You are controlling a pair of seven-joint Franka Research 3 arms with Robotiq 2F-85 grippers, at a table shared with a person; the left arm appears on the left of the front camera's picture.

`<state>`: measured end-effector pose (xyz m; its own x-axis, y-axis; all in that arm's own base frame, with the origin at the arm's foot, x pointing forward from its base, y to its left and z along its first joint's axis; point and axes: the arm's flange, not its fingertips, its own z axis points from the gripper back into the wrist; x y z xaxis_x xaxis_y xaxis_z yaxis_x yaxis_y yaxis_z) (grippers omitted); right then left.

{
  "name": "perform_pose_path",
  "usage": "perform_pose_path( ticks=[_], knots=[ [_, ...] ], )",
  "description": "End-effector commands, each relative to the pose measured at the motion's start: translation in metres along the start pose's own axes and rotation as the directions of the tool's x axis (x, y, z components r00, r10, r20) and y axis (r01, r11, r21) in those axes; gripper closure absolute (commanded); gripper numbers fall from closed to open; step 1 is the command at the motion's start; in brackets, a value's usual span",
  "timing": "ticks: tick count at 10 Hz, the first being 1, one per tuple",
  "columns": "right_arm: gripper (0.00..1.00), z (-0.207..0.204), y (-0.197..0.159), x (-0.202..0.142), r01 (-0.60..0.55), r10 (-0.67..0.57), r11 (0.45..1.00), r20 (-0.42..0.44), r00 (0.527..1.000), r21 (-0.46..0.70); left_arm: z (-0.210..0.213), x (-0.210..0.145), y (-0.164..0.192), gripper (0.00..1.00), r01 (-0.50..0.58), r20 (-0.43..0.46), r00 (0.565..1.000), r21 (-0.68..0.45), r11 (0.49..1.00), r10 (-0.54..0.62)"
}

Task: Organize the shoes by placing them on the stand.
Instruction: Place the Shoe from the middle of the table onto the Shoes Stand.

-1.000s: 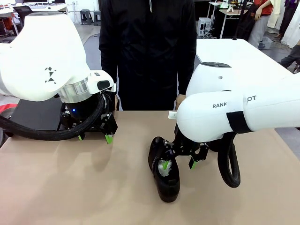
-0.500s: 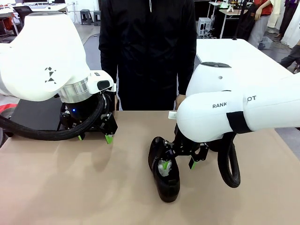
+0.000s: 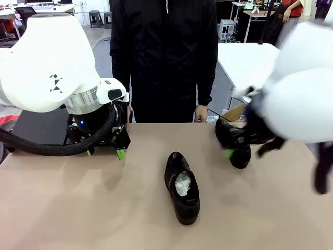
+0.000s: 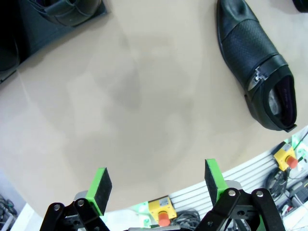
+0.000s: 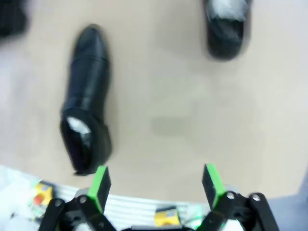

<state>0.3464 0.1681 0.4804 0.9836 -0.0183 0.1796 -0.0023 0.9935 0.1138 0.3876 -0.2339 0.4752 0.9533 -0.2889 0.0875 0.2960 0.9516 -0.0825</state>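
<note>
Black shoe [image 4: 67, 7] on stand [image 4: 36, 36], left wrist view

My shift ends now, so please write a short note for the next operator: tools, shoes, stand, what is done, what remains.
Left tool: open, empty, above bare table near the stand.
Right tool: open, empty, near the far-right shoe.
Middle shoe: on the table.
Done: two shoes seem on the stand.
Left: both table shoes to the stand.
</note>
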Motion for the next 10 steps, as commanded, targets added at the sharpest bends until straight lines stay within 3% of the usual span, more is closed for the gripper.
perform_pose_path(
  ticks=[1,3,4,5,6,7,8,10],
  knots=[
    [0.0,0.024,-0.073,0.004,0.055,-0.055,0.998,0.026,0.998,-0.026,-0.007,-0.006,-0.021,0.0,-0.024,-0.007,1.0,-0.057,0.998,0.024],
    [0.0,0.029,-0.112,0.01,0.188,-0.188,0.982,0.047,0.981,0.001,-0.013,-0.015,-0.065,0.0,-0.211,0.04,0.975,-0.146,0.967,0.219],
    [0.0,0.03,-0.123,0.012,0.221,-0.221,0.975,0.051,0.974,0.022,-0.018,-0.014,-0.088,0.0,-0.28,-0.018,0.959,-0.202,0.938,0.282],
    [0.0,0.027,-0.129,0.014,0.261,-0.263,0.964,0.032,0.964,0.053,-0.019,-0.013,-0.103,0.0,-0.271,-0.015,0.962,-0.17,0.947,0.273],
    [0.0,0.04,-0.128,0.008,0.208,-0.207,0.978,0.047,0.977,0.002,-0.01,-0.015,-0.071,0.0,-0.19,-0.016,0.982,-0.142,0.971,0.19],
    [0.0,0.04,-0.128,0.008,0.208,-0.207,0.978,0.047,0.977,0.002,-0.01,-0.015,-0.071,0.0,-0.19,-0.016,0.982,-0.142,0.971,0.19],
    [0.0,0.04,-0.128,0.008,0.208,-0.207,0.978,0.047,0.977,0.002,-0.017,-0.02,-0.098,0.0,-0.24,-0.028,0.971,-0.164,0.957,0.239],
    [0.0,0.04,-0.128,0.008,0.208,-0.207,0.978,0.047,0.977,0.002,-0.026,-0.003,-0.164,0.0,-0.288,0.034,0.956,-0.078,0.954,0.292]
  ],
)
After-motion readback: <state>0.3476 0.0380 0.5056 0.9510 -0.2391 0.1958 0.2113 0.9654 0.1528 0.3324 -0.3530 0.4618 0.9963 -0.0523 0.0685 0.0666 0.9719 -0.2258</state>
